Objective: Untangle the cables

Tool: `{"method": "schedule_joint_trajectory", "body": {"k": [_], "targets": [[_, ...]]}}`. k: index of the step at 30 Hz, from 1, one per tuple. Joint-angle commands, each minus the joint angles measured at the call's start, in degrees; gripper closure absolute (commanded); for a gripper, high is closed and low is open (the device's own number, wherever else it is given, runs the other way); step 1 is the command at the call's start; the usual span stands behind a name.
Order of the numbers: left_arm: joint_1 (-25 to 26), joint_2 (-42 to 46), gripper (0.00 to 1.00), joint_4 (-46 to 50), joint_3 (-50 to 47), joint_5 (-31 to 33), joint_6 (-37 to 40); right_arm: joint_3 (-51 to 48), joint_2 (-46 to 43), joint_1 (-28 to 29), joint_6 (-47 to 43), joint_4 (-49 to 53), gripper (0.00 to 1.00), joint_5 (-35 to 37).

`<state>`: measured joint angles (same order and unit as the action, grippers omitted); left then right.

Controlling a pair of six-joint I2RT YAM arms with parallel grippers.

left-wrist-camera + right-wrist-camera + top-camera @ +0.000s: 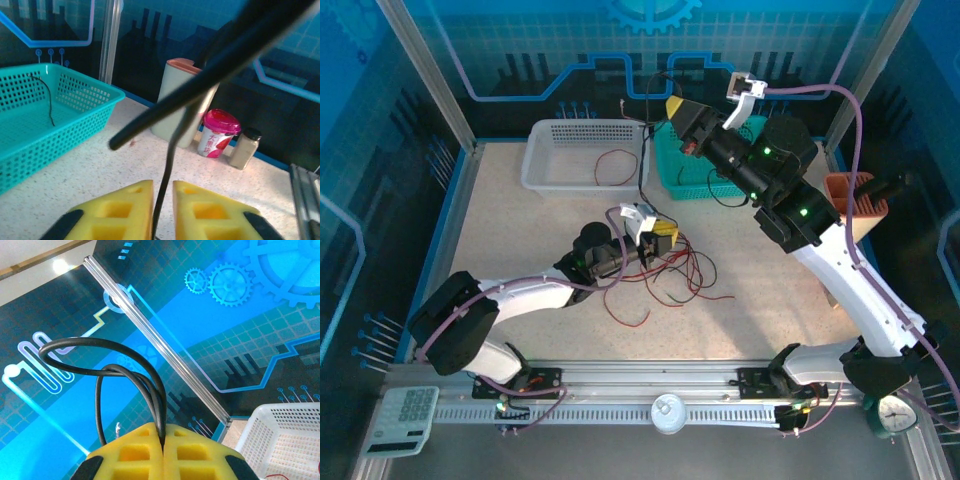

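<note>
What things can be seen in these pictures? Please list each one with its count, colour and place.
white basket: one, white, far left of table
teal basket: one, teal, right of the white one
black cables: count unclear, black, rising between the baskets; one strand inside the teal basket
red cables: several, red, tangled mid-table; one inside the white basket
tall container: one, pale with orange rim, table's right edge
cup: one, pink and white, beside container
small jar: one, beige with black lid, beside cup
calculator: one, white, near left corner
round dial: one, white, near right corner
left gripper: one, yellow fingers, over the red tangle, black cable between fingers
right gripper: one, yellow fingers, raised, shut on black cables
</note>
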<state>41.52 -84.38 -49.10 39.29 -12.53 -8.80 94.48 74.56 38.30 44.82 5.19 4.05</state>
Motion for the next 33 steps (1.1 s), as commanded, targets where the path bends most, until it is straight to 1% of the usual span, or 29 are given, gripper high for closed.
{"method": "schedule_joint_trajectory", "body": {"k": [1, 2, 3, 5, 7, 8, 9, 12, 14, 17, 19, 24, 28, 33], "targets": [[-0.27, -0.54, 0.86, -0.14, 1.49, -1.74, -0.38, -0.54, -1.41, 0.89, 0.28, -2.46, 1.00, 0.76], [-0.28, -0.59, 0.77, -0.06, 1.49, -1.78, -0.51, -0.61, -1.39, 0.89, 0.27, -2.53, 1.00, 0.91], [-0.24, -0.54, 0.70, -0.03, 1.49, -1.77, -0.56, -0.51, -1.33, 0.84, 0.34, -2.55, 1.00, 0.94], [-0.28, -0.79, 0.63, 0.50, 1.49, -1.62, -0.19, -0.12, -1.03, 0.88, 0.44, -2.75, 1.00, 0.85], [-0.22, -1.20, 0.53, 0.56, 1.41, -1.38, 0.21, 0.43, -0.77, 0.84, 0.92, -2.77, 1.00, 0.36], [-0.26, -1.46, 0.51, 0.43, 1.32, -1.22, 0.23, 0.61, -0.62, 0.83, 1.22, -2.97, 1.00, 0.04], [-0.31, -1.74, 0.50, 0.28, 1.25, -1.29, 0.21, 0.85, -0.54, 0.82, 1.58, -3.07, 1.00, -0.21], [-0.71, -2.69, 0.49, -0.44, 1.15, -1.52, -0.60, 0.67, -0.55, 1.05, 2.34, -3.67, 1.00, -0.80], [-1.24, -3.39, 0.53, -2.21, 0.76, -2.23, -2.46, 0.62, -0.78, 1.22, 2.57, -4.04, 1.00, -0.85], [-2.11, -4.17, 0.64, -5.69, 0.05, -3.56, -5.40, 0.38, -1.02, 1.33, 2.82, -4.35, 1.00, -0.96], [-2.38, -4.22, 0.69, -6.88, -0.18, -3.86, -6.37, 0.34, -1.26, 1.36, 2.79, -4.33, 1.00, -0.81], [-2.43, -4.15, 0.84, -6.00, 0.70, -4.95, -6.67, -0.31, -1.67, 1.34, 2.86, -4.40, 1.00, -0.49], [-2.49, -3.54, 1.00, -5.04, 0.87, -5.52, -6.76, -0.81, -2.06, 1.29, 2.25, -4.27, 1.00, 0.50], [-2.71, -0.30, 1.00, -1.84, 0.41, -6.56, -8.52, -1.08, -2.75, 0.52, -0.78, -1.65, 1.00, 3.40]]}}
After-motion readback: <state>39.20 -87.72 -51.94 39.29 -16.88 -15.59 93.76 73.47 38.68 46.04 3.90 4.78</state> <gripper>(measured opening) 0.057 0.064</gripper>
